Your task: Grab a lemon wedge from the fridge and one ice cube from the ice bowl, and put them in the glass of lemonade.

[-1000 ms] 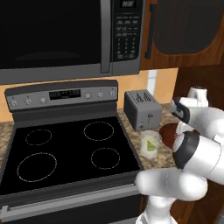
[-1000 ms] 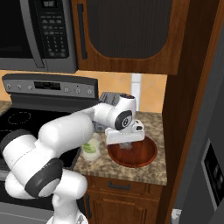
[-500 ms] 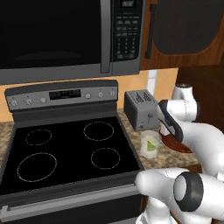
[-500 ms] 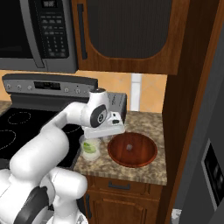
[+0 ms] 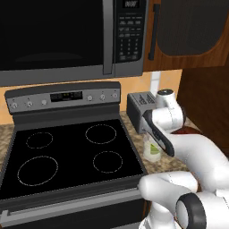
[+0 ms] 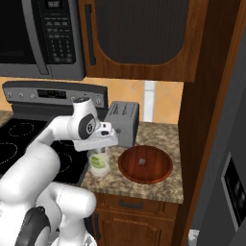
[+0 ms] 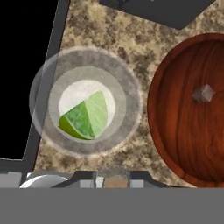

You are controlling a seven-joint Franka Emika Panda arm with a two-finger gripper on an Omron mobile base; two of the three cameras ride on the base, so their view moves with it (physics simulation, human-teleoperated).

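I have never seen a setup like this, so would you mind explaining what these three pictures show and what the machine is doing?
It is a white robot arm in a simulated kitchen. Two pictures come from cameras on its base, looking over the arm from its left and from its right. The third looks down from its hand.

On the speckled counter, beside the black stove, stand a grey toaster, a clear glass and a reddish-brown bowl. A green lemon wedge already lies in the glass, and one ice cube lies in the bowl.

The hand hangs above the glass. Its jaws stand a little apart. Something small may sit between them, but I cannot tell.
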